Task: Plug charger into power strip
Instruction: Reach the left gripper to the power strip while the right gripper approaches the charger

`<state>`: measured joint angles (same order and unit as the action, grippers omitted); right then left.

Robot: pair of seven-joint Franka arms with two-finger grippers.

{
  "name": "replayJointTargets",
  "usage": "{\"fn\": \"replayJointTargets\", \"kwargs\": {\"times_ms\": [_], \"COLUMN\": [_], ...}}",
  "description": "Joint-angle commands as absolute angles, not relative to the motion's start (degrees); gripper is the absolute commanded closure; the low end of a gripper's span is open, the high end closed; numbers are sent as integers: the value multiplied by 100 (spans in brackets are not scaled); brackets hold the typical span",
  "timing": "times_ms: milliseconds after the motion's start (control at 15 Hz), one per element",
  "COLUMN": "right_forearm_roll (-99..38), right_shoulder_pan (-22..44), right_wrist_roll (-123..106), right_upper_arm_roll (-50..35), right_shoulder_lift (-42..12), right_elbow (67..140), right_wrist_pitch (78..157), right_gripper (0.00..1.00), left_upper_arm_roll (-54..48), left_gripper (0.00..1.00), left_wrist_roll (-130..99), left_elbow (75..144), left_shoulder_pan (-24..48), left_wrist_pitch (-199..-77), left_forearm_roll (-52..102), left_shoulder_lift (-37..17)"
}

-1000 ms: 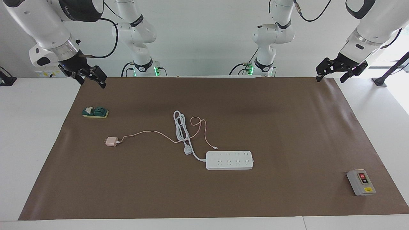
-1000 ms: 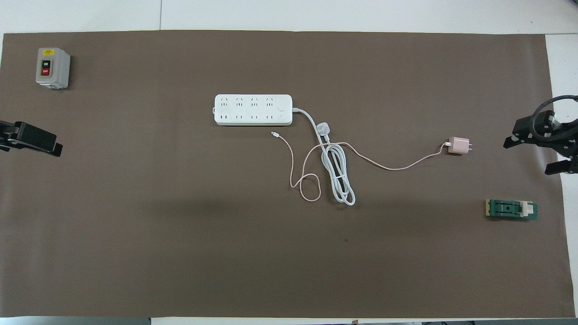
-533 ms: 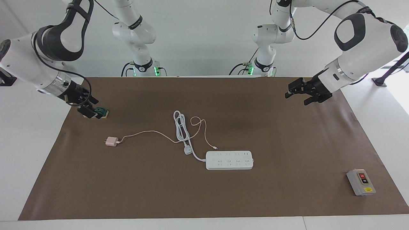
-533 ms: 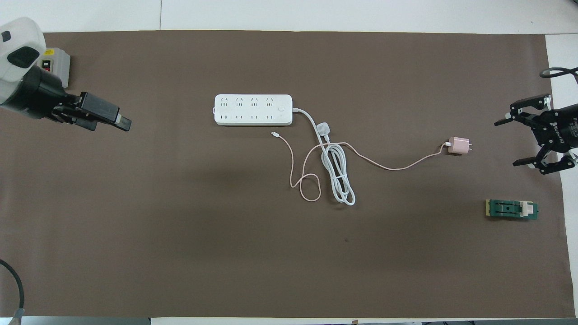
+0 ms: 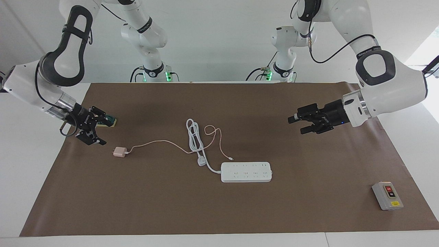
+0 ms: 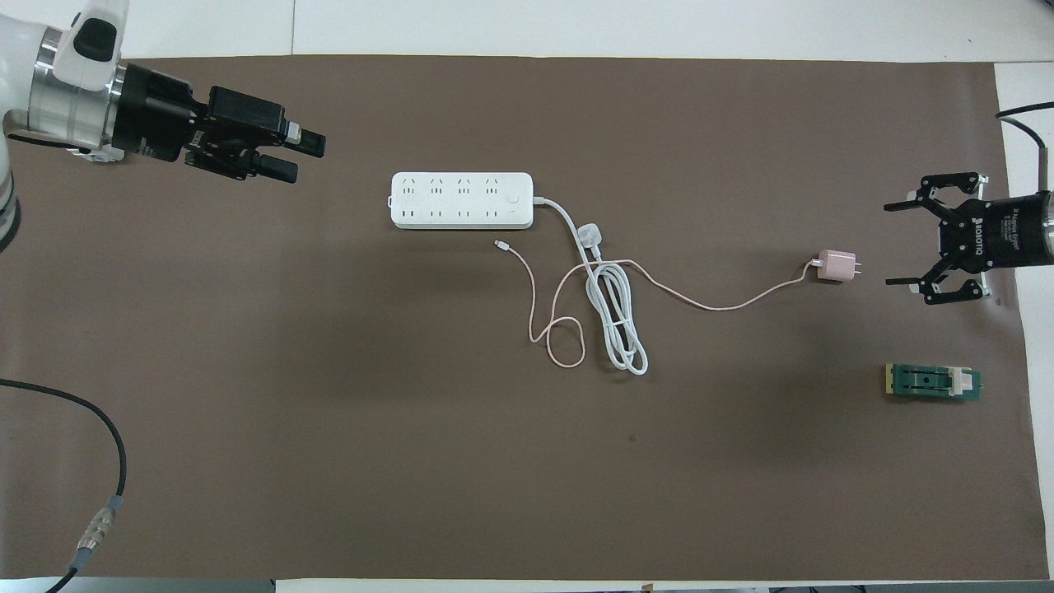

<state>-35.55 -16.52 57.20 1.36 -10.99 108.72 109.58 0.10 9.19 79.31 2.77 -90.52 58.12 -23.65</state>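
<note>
Now, in the facing view, the right gripper (image 5: 98, 129) hangs low over the brown mat (image 5: 308, 212), at 11 o'clock from the charger (image 5: 119, 152) and near it without touching; its fingers are spread and hold nothing. A green block (image 5: 107, 120) lies at 1 o'clock from that gripper. The charger sits on the mat toward the right arm's end of the table, its thin pink cable (image 5: 161, 141) running toward 3 o'clock and looping near a coiled white cord (image 5: 193, 135). The power strip (image 5: 246, 172) lies flat near the mat's middle, at 4 o'clock from the charger and well apart from it. The left gripper (image 5: 295, 125) hovers over bare mat at 1 o'clock from the strip, released and empty. A grey switch box (image 5: 387, 196) sits at 4 o'clock from the strip, near the mat's corner.

Next, in the overhead view, the right gripper (image 6: 899, 244) shows 2 splayed fingers at 3 o'clock from the charger (image 6: 837, 266), with a gap between them. The power strip (image 6: 461, 200) lies at 10 o'clock from the charger, and the cable's small connector (image 6: 498, 244) rests just at 6 o'clock from the strip. The left gripper (image 6: 305, 158) sits at 9 o'clock from the strip, released. The green block (image 6: 933, 382) lies at 5 o'clock from the charger.
</note>
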Motion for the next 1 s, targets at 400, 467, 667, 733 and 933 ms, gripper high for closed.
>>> {"fn": "replayJointTargets", "kwargs": {"times_ms": [400,467,667,733,933], "right_forearm_roll": [-3867,-3945,-4069,-4130,-4236], "right_shoulder_pan": [-2004,-2030,-2101,-2101,-2092], "right_wrist_roll": [4738,4555,4386,4351,4228], "right_upper_arm_roll": [79,79,79,79,79], "right_shoulder_lift": [-2029,-2126,-2241,-2250,-2355], "right_elbow": [10837,10846,10837,10837,10846], "right_wrist_pitch": [11127,11170,11285,11303,11408], "right_gripper": [0,0,0,0,0], "left_upper_arm_roll": [53,44,53,53,62], "left_gripper": [0,0,0,0,0], "left_wrist_roll": [2328,2494,3101,3242,3576], "left_elbow": [9579,9693,10132,10273,10642], "left_shoulder_pan": [536,536,720,773,992], "left_wrist_pitch": [-9650,-9642,-9659,-9650,-9650], "left_forearm_roll": [8540,8700,9077,9279,9718], "left_shoulder_lift": [-2461,-2496,-2549,-2566,-2619]}}
